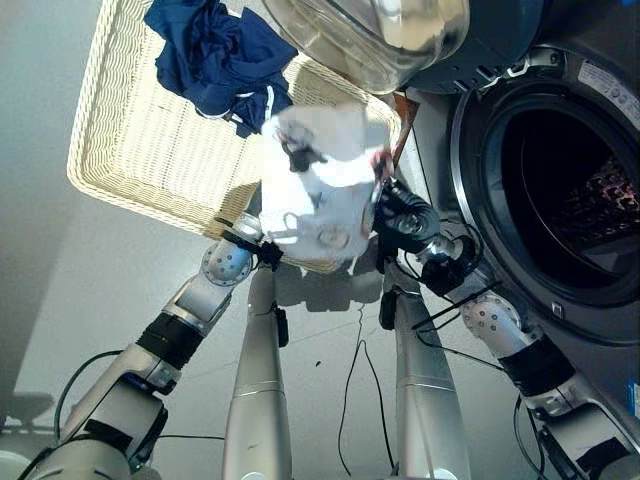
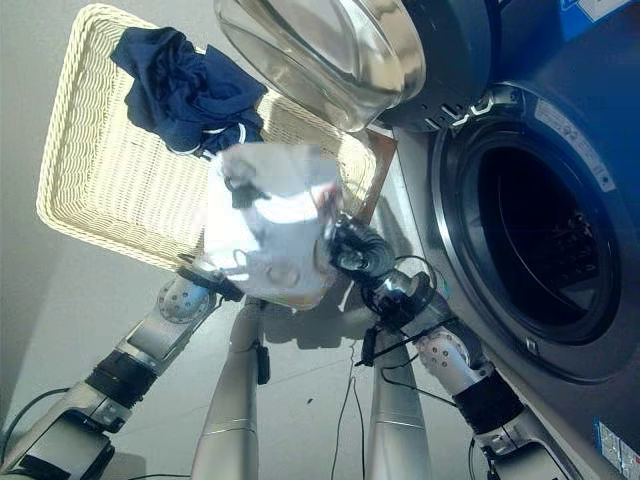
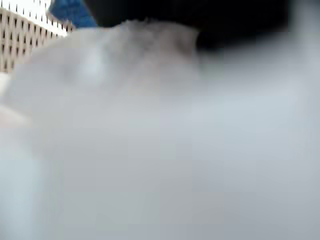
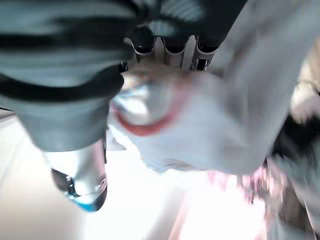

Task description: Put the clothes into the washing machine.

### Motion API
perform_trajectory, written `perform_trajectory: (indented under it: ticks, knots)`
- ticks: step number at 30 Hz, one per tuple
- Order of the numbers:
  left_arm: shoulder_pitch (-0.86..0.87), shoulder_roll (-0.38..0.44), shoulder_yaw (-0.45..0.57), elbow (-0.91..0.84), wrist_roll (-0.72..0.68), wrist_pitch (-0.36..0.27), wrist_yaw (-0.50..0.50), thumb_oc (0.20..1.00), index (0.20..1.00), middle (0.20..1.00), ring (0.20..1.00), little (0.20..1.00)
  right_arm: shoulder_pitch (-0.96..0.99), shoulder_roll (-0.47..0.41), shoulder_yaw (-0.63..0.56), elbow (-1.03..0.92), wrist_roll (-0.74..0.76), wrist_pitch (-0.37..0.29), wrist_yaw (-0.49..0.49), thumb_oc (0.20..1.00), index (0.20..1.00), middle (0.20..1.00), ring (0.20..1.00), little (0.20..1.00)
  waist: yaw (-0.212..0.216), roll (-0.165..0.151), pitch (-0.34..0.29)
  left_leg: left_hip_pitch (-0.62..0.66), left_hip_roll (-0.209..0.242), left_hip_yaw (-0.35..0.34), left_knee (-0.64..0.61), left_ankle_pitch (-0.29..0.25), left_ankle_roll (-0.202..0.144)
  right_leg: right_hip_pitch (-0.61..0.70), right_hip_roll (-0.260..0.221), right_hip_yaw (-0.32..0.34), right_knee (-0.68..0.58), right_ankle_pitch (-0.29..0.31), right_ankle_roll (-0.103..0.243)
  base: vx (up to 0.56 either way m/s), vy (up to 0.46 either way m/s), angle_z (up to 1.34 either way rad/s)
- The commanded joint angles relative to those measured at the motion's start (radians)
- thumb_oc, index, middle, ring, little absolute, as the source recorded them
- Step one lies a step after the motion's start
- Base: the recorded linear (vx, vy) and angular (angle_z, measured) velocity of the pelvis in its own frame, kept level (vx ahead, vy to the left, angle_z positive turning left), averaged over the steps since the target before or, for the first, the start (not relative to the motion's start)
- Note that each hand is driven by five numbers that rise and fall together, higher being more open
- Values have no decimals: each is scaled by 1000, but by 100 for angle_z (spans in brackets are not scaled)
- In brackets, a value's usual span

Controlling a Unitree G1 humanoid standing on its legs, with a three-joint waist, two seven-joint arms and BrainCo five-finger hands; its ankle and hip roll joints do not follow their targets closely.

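A white garment (image 1: 320, 200) with a red-trimmed edge (image 4: 150, 127) hangs between my two hands, over the near rim of the wicker basket (image 1: 130, 130). My left hand (image 1: 297, 157) is mostly behind the cloth, its fingers hidden from view. White cloth (image 3: 150, 125) lies right over the left wrist view. My right hand (image 1: 405, 222) is open beside the garment's right side. A dark blue garment (image 1: 220, 55) lies bunched in the basket's far part. The washing machine's drum (image 1: 575, 200) gapes open to the right.
The machine's round glass door (image 1: 370, 35) is swung open and hangs over the basket's right end, just above the held garment. The basket sits on a pale floor (image 1: 60, 270) to the left of the machine.
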Motion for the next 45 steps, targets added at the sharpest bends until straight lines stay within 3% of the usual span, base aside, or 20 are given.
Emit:
perform_trajectory:
  ticks: [1, 2, 8, 19, 23, 24, 27, 33, 41, 45]
  knots:
    - [-11, -23, 64, -144, -49, -141, 13, 200, 200, 200, 200, 200, 10, 20, -45, -85, -97, -97, -132, 1000, 1000, 1000, 1000, 1000, 5, -14, -11, -15, -85, 26, 51, -31, 63, 76, 66, -60, -212, 187, 42, 0, 0, 0]
    - [3, -40, 82, -160, -62, -157, 10, 200, 200, 200, 200, 200, 19, 26, -67, -83, -155, -138, -221, 1000, 1000, 1000, 1000, 1000, 5, -12, -11, -15, -85, 26, 51, -32, 64, 75, 67, -58, -208, 184, 41, 0, 0, 0]
    - [33, -80, 116, -211, -11, -172, 40, 200, 200, 200, 200, 200, 50, 68, -130, -110, -228, -218, -415, 1000, 1000, 1000, 1000, 1000, 3, -3, -11, -13, -87, 30, 53, -33, 70, 72, 69, -51, -195, 176, 38, 3, 13, 0]
    - [49, -110, 141, -281, 22, -166, 13, 200, 200, 200, 200, 200, 60, 108, -149, -162, -403, -277, -584, 1000, 1000, 1000, 1000, 1000, 4, 15, -11, -12, -85, 36, 52, -34, 75, 72, 67, -45, -191, 170, 35, 1, 3, 0]
    - [48, -114, 141, -291, 69, -155, 32, 200, 200, 200, 200, 200, 54, 108, -143, -173, -435, -267, -578, 1000, 1000, 1000, 1000, 1000, 4, 20, -11, -14, -85, 36, 56, -34, 76, 70, 66, -43, -188, 170, 34, 0, 0, 0]
    - [44, -109, 139, -290, 157, -140, 78, 200, 200, 200, 200, 200, 46, 105, -136, -179, -429, -258, -564, 1000, 1000, 1000, 1000, 1000, 5, 22, -11, -14, -85, 36, 56, -34, 75, 69, 65, -44, -188, 169, 34, 0, 0, 0]
    - [38, -93, 139, -298, 254, -111, 131, 200, 200, 200, 200, 200, 39, 97, -126, -192, -409, -242, -538, 1000, 1000, 1000, 1000, 1000, 7, 24, -11, -15, -85, 35, 56, -32, 74, 68, 66, -44, -186, 169, 34, 0, 0, 0]
    - [23, -33, 135, -304, 391, -78, 199, 200, 200, 200, 200, 200, 30, 71, -88, -229, -350, -171, -421, 1000, 1000, 1000, 1000, 1000, 10, 25, -11, -15, -80, 40, 53, -27, 72, 71, 64, -49, -189, 168, 33, 0, 0, 0]
    - [31, -39, 136, -361, 359, -185, 160, 200, 200, 200, 200, 200, 9, 62, -17, -214, -343, -63, -397, 1000, 1000, 1000, 1000, 1000, 24, 33, -11, -14, -81, 37, 50, -23, 71, 74, 59, -56, -191, 165, 30, 0, 0, 0]
    - [30, -42, 134, -367, 359, -186, 158, 200, 200, 200, 200, 200, 8, 64, -13, -213, -340, -57, -397, 1000, 1000, 1000, 1000, 1000, 25, 33, -11, -14, -81, 36, 50, -23, 71, 75, 58, -57, -191, 165, 30, 0, 0, 0]
